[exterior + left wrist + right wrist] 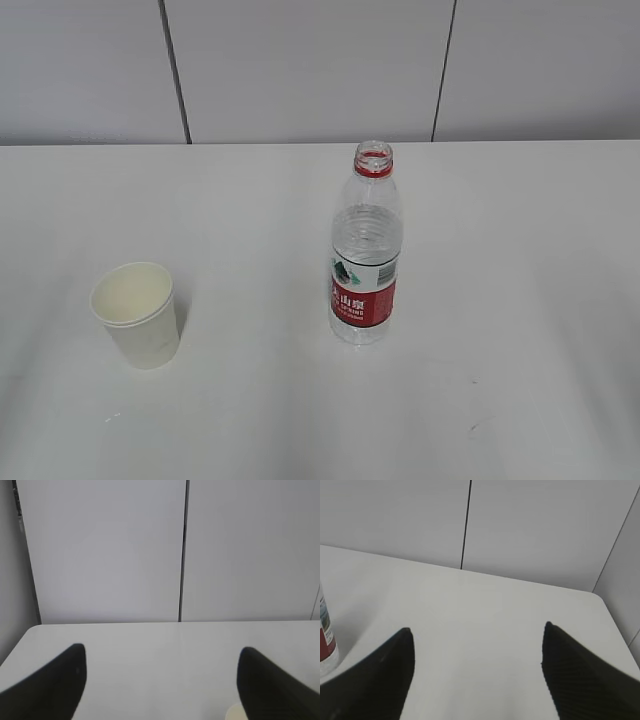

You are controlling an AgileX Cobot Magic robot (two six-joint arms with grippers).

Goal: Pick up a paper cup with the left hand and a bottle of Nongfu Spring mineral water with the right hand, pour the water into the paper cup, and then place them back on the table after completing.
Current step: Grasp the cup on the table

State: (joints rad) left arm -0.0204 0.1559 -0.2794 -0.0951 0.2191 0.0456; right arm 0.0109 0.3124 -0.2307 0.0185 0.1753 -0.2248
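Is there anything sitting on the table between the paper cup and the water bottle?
No. In the exterior view, only bare white table lies between the paper cup and the water bottle.

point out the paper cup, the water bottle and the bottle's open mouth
paper cup (145,330), exterior view, outer side wall
water bottle (363,298), exterior view, red label
bottle mouth (374,152), exterior view, open threaded rim

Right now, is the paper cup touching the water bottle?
Apart. The exterior view shows bare table between the paper cup and the water bottle.
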